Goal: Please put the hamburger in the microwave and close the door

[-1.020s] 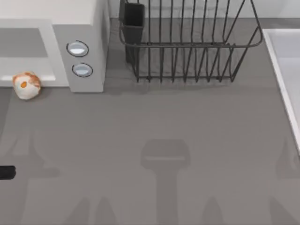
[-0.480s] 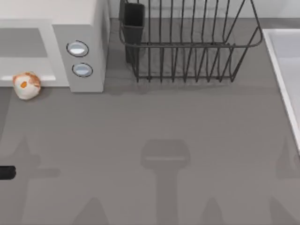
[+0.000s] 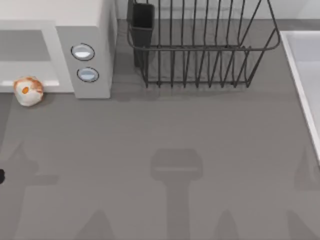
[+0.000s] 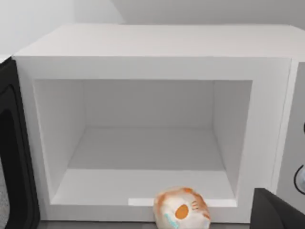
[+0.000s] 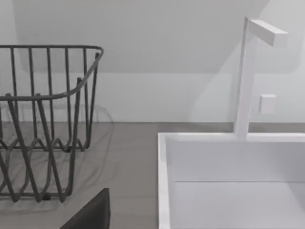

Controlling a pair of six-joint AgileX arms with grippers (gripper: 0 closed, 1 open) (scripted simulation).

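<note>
The hamburger (image 3: 28, 91) is sitting on the grey surface (image 3: 165, 125) at the top view's left, just in front of the microwave (image 3: 55, 45) and touching or nearly touching its lower front lip; from the left wrist view the hamburger (image 4: 181, 213) is lying right below the open cavity of the microwave (image 4: 152, 62), slightly toward the knob side. The door (image 4: 13, 157) is standing swung open at the cavity's far side from the knobs, its dark inner face turned toward the opening. Two silver knobs (image 3: 83, 52) are facing up in the top view on the grey panel. The left arm is hanging low near the left edge of the surface, its wrist camera looking straight into the cavity; a small dark part of it (image 3: 1, 175) is showing at the top view's left border, and a dark corner of the left end effector (image 4: 279, 212) is poking into its wrist view, but whether it is wide or narrow I cannot tell. The right arm is idling at the right side, its camera looking toward the black wire rack (image 5: 43, 124) and the white sink (image 5: 228, 181) with its faucet (image 5: 248, 71); a dark piece of the right end effector (image 5: 93, 214) is showing, its spread impossible to judge.
</note>
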